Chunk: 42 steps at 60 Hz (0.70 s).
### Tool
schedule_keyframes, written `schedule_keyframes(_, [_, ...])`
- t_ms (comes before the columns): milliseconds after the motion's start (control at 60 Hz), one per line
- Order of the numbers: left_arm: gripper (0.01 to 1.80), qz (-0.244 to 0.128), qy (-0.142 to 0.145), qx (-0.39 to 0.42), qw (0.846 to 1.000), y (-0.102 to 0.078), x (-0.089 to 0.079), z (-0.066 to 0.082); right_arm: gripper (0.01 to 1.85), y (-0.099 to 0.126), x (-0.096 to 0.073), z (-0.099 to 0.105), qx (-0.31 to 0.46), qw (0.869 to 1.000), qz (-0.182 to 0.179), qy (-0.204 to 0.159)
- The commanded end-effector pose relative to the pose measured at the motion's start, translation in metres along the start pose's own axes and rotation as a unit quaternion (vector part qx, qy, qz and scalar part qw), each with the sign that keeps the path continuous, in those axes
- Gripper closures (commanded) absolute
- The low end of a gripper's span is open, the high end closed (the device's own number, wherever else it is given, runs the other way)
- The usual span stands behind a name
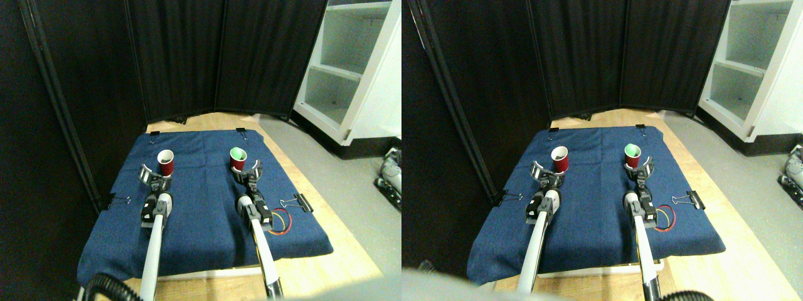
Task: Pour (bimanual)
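A: Left to right, quick. Left side first?

B: Small red plastic cup with a white inside and dark contents, upright on the dark blue cloth mat. The left gripper sits just in front of it, fingers spread wide in a curved fork. The cup looks right at the mouth of that fork, maybe brushing the right-hand finger; can't confirm contact. Not pinched.

A: And the right?

B: Second small red plastic cup, this one with a green inside, also upright on the mat, well apart from the first. The right gripper is just below it, fingers spread, cup base at or between the tips. Touching or not, too small to tell. No squeeze visible.

A: Step?

B: My read: approach and pre-grasp on both cups, nothing lifted, no pour begun. Early in the task.

A: Next move?

B: Likely each arm edges forward so the cup sits fully between the fingers, then closes gently, since thin cups can crush or tip. Then lift one and tilt it over the other.

A: Clutter?

B: Black binder clip and a red-yellow wire loop at the mat's right edge, clear of the cups.
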Motion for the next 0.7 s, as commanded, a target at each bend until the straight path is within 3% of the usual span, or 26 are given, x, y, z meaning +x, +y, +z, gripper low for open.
schedule_keyframes(17, [0.73, -0.006, -0.005, -0.015, 1.000, -0.004, 0.003, -0.004, 1.05, 0.001, 0.005, -0.006, 0.016, 1.000, 0.008, 0.007])
schedule_keyframes(267, [0.68, -0.005, 0.009, -0.058, 0.998, -0.008, 0.007, -0.011, 1.09, 0.000, 0.008, -0.010, 0.112, 0.993, -0.015, 0.015])
schedule_keyframes(700, [0.76, -0.004, 0.053, -0.128, 0.990, -0.017, 0.010, -0.020, 1.11, 0.002, 0.007, -0.014, 0.102, 0.994, -0.009, 0.020])
